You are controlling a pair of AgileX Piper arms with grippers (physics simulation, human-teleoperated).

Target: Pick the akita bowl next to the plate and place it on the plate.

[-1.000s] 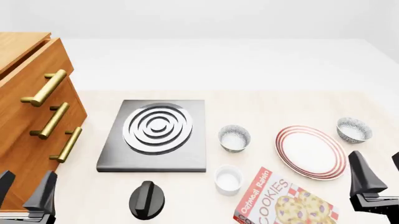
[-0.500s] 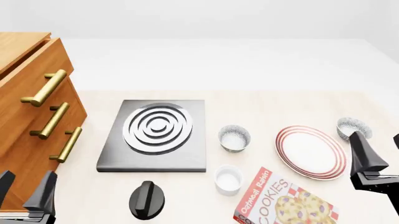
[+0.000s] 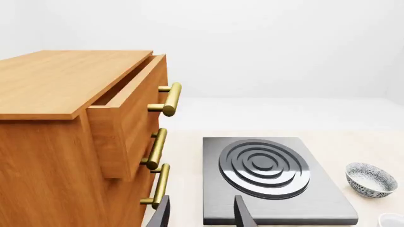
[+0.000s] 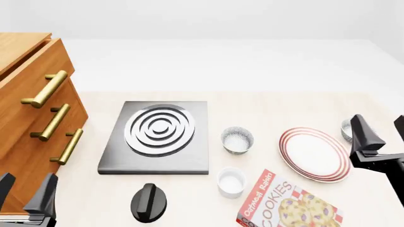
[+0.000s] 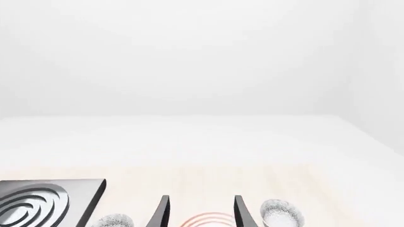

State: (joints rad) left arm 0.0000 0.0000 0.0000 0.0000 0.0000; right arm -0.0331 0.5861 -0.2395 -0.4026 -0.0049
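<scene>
Akita bowl, the speckled one at the far right of the worktop, is sitting just beside the plate, on the plate's far right side. In the front view the right end effector is partly covering it, so only its left rim is showing. A second bowl that looks the same is standing between the stove and the plate, a little apart from the plate's left edge; I am judging the right one to be the target because it is closer to the rim.

The right end effector is hanging over the bowl's near side with its fingers spread wide and nothing between them. In the right wrist view the bowl is lying just outside one finger, not between the two, so I think the coming move is needing a small sideways correction before going down. A round bowl has no long axis, so any rim point is working. The left end effector is resting far away at the near left corner, also open and empty.

Compared with a second ago, the right end effector has been moving forward, from the plate's near right side up to the bowl. Nothing else has been changing.
</scene>
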